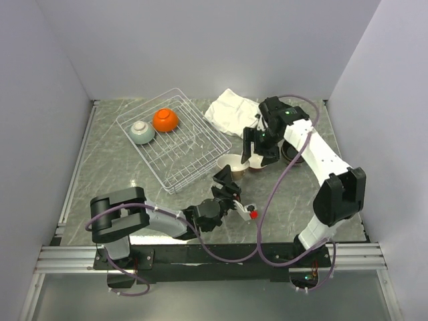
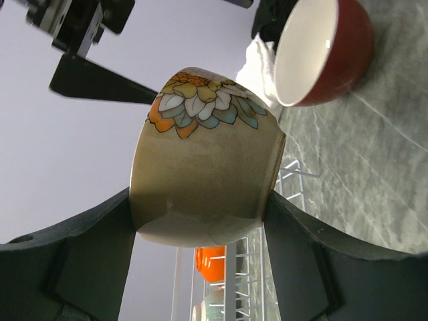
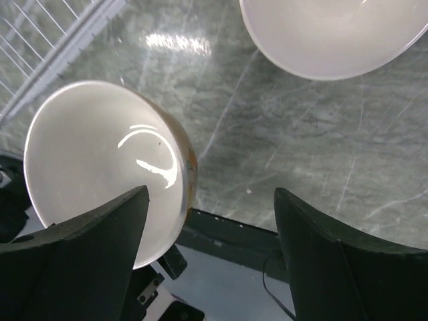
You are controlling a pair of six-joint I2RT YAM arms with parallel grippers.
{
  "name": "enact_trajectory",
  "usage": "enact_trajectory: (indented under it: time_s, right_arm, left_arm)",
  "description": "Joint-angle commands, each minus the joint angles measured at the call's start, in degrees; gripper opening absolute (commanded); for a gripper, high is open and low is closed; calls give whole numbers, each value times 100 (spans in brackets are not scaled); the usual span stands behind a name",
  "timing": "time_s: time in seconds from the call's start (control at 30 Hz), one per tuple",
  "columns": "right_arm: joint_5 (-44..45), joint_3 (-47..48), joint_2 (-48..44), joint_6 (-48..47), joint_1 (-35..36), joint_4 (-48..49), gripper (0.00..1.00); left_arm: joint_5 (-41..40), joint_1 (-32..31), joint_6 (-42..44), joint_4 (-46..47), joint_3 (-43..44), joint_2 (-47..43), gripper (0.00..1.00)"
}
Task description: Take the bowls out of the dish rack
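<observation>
Left gripper (image 2: 200, 207) had the tan bowl (image 2: 200, 154) pinched between its fingers, right gripper (image 3: 212, 197) hung wide open holding nothing.

**Two bowls in the rack (image 1: 190, 157), two on the table (image 1: 120, 187), one held up**

The white wire rack sits angled at the back left. At its far end an orange bowl (image 1: 165, 120) and a pale blue-green bowl (image 1: 142, 132) lie upside down, side by side. Just right of the rack the left gripper holds up a tan bowl (image 1: 233, 162), flower-painted, its cream inside facing up. A red bowl (image 2: 324, 50) stands upright beside it. A dark bowl (image 1: 289, 155) shows partly, farther right.
</observation>
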Motion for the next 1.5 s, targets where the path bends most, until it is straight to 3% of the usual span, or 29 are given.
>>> enact_trajectory:
  time_s: [0.0,0.57,0.83,0.87,1.0,1.1,1.13,1.23,1.47]
  right_arm:
    - [67,356,184,-289,224,-457,81]
    - [138,356,932,-562,585,-923,44]
    - [68,286,923,-579,594,-862,7]
    - [41,268,906,-579,585,-844,0]
    - [120,215,844,-553,550,-792,0]
    - [216,241,757,-527,445,-756,0]
    - [243,242,704,-509,410,-756,0]
    - [331,224,564,-474,199,-695,0]
    - [516,49,186,-307,-276,-371,0]
  left_arm:
    - [-68,-95,46,333,223,-30,3]
    - [-33,-201,-7,-19,293,-22,3]
    - [-24,-210,-164,-124,337,-83,8]
    - [-24,-210,-173,-133,346,-83,13]
    - [-50,-210,-226,-107,320,-110,40]
    - [-77,-210,-322,-98,320,-127,63]
    - [-94,-210,-349,-98,320,-136,77]
    - [-156,-201,-472,-63,311,-153,97]
    - [-77,-201,-1332,-326,284,-294,99]
